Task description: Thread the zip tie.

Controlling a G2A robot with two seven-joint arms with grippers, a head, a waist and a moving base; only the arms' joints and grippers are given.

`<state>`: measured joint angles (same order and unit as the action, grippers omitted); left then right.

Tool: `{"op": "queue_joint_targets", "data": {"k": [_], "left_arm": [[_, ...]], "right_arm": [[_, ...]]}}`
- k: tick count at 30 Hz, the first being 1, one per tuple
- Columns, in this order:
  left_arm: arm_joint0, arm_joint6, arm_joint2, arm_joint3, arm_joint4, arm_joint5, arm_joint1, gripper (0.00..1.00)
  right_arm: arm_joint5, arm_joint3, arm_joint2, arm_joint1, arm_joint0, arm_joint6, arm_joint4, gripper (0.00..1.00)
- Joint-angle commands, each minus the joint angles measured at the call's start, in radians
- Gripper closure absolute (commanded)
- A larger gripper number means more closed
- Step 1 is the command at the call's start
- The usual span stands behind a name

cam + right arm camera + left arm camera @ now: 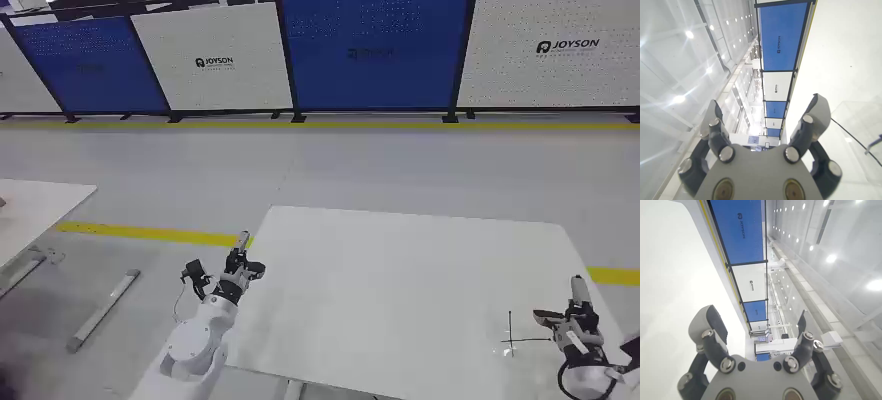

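A thin black zip tie (510,328) lies on the white table (400,290) near its front right corner, and a second thin dark line crosses it there. The right wrist view shows the black strip (851,136) running under or across a clear plastic sheet (853,113). My right gripper (577,298) (765,102) hovers just right of the strip, open and holding nothing. My left gripper (240,256) (759,317) stands at the table's left edge, far from the strip, also open with nothing between its fingers.
A small bluish piece (874,144) sits by the clear sheet. Blue and white partition panels (300,55) stand beyond the table. A second white table (35,205) and a grey bar (100,310) on the floor lie to the left.
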<state>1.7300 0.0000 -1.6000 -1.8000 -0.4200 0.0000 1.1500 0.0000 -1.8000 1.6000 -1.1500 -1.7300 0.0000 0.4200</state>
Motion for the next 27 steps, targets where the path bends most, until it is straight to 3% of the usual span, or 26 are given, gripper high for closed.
{"op": "queue_joint_targets", "data": {"k": [1,2,3,4,5,6,7,8,13,19,22,24,27], "left_arm": [[0.000,0.000,0.000,0.000,0.000,0.000,0.000,0.22],[0.000,0.000,0.000,0.000,0.000,0.000,0.000,0.00],[0.000,0.000,0.000,0.000,0.000,0.000,0.000,0.22],[0.000,0.000,0.000,0.000,0.000,0.000,0.000,0.00],[0.000,0.000,0.000,0.000,0.000,0.000,0.000,0.22],[0.000,0.000,0.000,0.000,0.000,0.000,0.000,0.00],[0.000,0.000,0.000,0.000,0.000,0.000,0.000,0.22],[0.000,0.000,0.000,0.000,0.000,0.000,0.000,0.00],[0.000,0.000,0.000,0.000,0.000,0.000,0.000,0.00],[0.000,0.000,0.000,0.000,0.000,0.000,0.000,0.00],[0.000,0.000,0.000,0.000,0.000,0.000,0.000,0.00],[0.000,0.000,0.000,0.000,0.000,0.000,0.000,0.00],[0.000,0.000,0.000,0.000,0.000,0.000,0.000,0.00]], "right_arm": [[0.000,0.000,0.000,0.000,0.000,0.000,0.000,0.22],[0.000,0.000,0.000,0.000,0.000,0.000,0.000,0.00],[0.000,0.000,0.000,0.000,0.000,0.000,0.000,0.22],[0.000,0.000,0.000,0.000,0.000,0.000,0.000,0.22],[0.000,0.000,0.000,0.000,0.000,0.000,0.000,0.22],[0.000,0.000,0.000,0.000,0.000,0.000,0.000,0.22],[0.000,0.000,0.000,0.000,0.000,0.000,0.000,0.22],[-0.001,-0.003,-0.002,0.000,0.001,0.008,-0.002,0.00],[0.018,-0.003,0.026,0.010,0.012,0.162,-0.041,0.00],[0.096,-0.018,0.110,0.034,0.046,0.411,-0.108,0.00],[0.142,0.005,0.131,0.048,0.090,0.535,-0.170,0.00],[0.170,0.029,0.139,0.052,0.121,0.569,-0.165,0.00],[0.170,0.029,0.139,0.052,0.121,0.569,-0.165,0.00]]}}
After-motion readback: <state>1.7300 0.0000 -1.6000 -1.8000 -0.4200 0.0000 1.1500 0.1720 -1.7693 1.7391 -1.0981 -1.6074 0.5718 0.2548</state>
